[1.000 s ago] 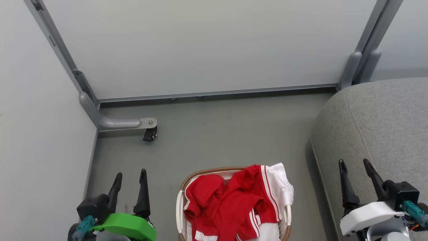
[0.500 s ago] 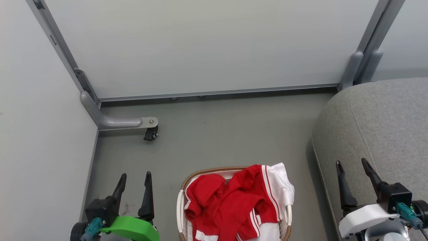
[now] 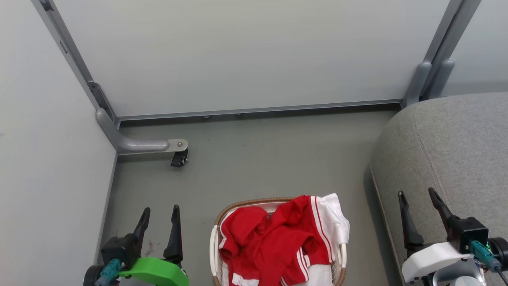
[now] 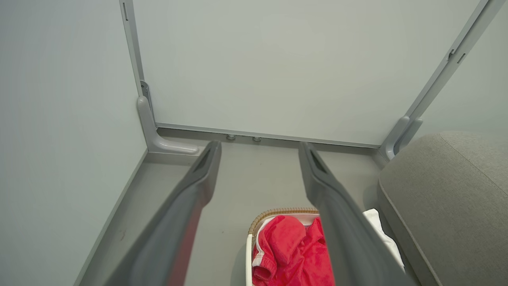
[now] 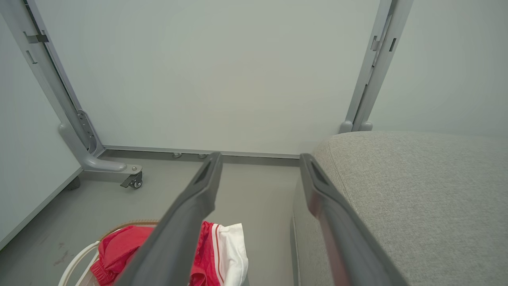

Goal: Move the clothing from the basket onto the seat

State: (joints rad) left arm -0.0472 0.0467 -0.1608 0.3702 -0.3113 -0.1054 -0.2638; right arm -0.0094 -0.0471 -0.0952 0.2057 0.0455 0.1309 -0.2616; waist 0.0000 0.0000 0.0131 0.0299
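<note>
The basket (image 3: 254, 202) sits on the grey floor (image 3: 258, 159). The clothing (image 3: 274, 242) lies heaped inside it, red folds filling it and a white panel edged with thin stripes draped over the basket's right rim. The left hand (image 3: 161, 208) hangs to the left of the basket, near it but not touching, its two dark fingers spread apart with nothing between them. The clothing lies to this hand's right, untouched. The right hand (image 3: 416, 192) is on the basket's right, farther off than the left one. It is likewise spread and empty, with its fingers over the near edge of the seat (image 3: 456, 151). The seat stands to the right of the basket with a strip of floor between them. In the left wrist view, the basket's rim and the red cloth show low between that hand's fingers. Beyond the basket to the left, a black caster (image 3: 178, 159) rests on the floor.
</note>
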